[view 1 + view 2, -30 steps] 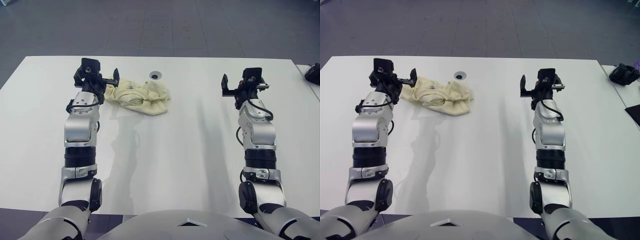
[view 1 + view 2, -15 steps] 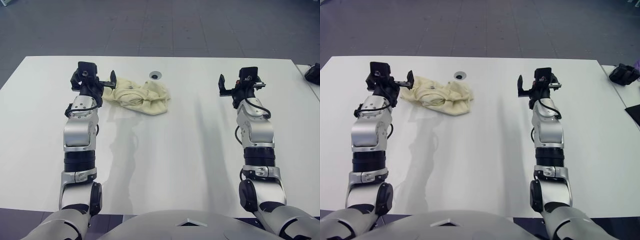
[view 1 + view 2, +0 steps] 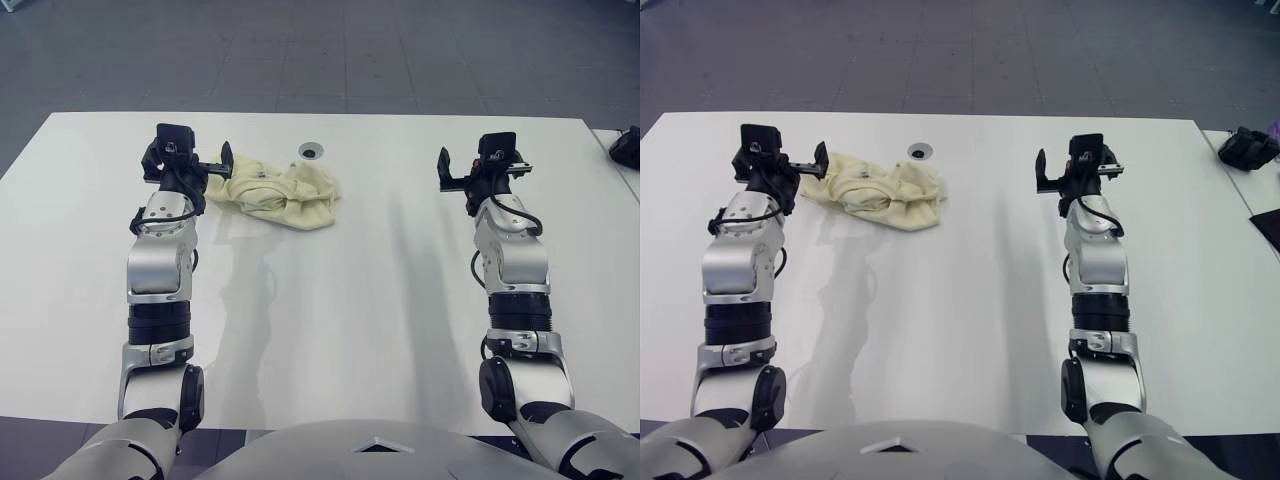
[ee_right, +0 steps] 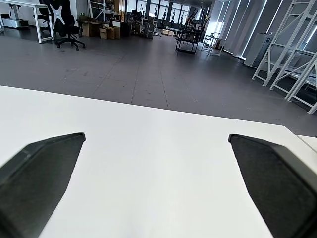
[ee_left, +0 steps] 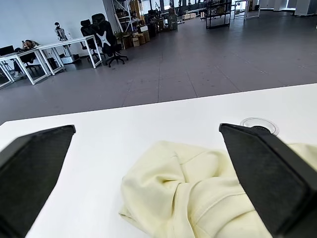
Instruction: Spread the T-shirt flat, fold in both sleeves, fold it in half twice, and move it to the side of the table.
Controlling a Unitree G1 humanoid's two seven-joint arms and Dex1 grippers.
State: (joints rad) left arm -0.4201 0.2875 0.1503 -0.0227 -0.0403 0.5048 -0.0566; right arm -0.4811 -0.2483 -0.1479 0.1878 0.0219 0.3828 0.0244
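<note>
Left claw point(image 3: 188, 158), right claw point(image 3: 484, 166) — both forward, jaws wide.

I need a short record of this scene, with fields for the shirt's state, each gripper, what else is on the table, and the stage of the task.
T-shirt: pale yellow, crumpled in a heap on the far left part of the table
Left gripper: open, at the heap's left edge; contact cannot be told
Right gripper: open, holds nothing, above the table well to the right of the heap
Also on table: round cable port, just behind the heap
Stage: not yet spread flat; no fold done

Crumpled T-shirt point(image 3: 880, 195) beside left jaws, perhaps touching
</note>
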